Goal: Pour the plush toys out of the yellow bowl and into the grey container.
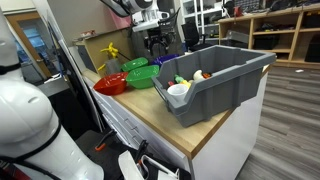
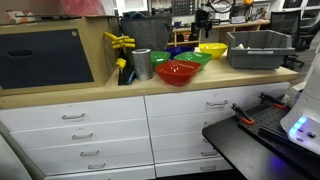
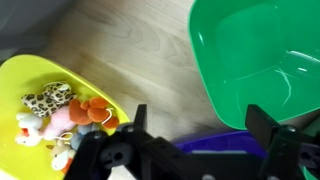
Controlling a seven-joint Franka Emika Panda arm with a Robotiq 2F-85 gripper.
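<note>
In the wrist view the yellow bowl (image 3: 25,85) is at the left. It holds the plush toys (image 3: 62,118): a spotted one, an orange one, pink and white ones. My gripper (image 3: 198,122) is open and empty. It hangs to the right of the yellow bowl, over bare counter and the rim of a blue bowl (image 3: 215,148). In an exterior view the yellow bowl (image 2: 212,49) stands just left of the grey container (image 2: 258,48). In an exterior view my gripper (image 1: 155,42) hovers above the bowls, behind the grey container (image 1: 225,75).
A green bowl (image 3: 250,50) lies beyond the fingers. A red bowl (image 2: 177,72), green bowls (image 2: 190,59), a metal cup (image 2: 141,64) and a yellow clamp (image 2: 120,45) stand on the wooden counter (image 2: 60,95). The grey container holds a white cup (image 1: 178,90) and small coloured items.
</note>
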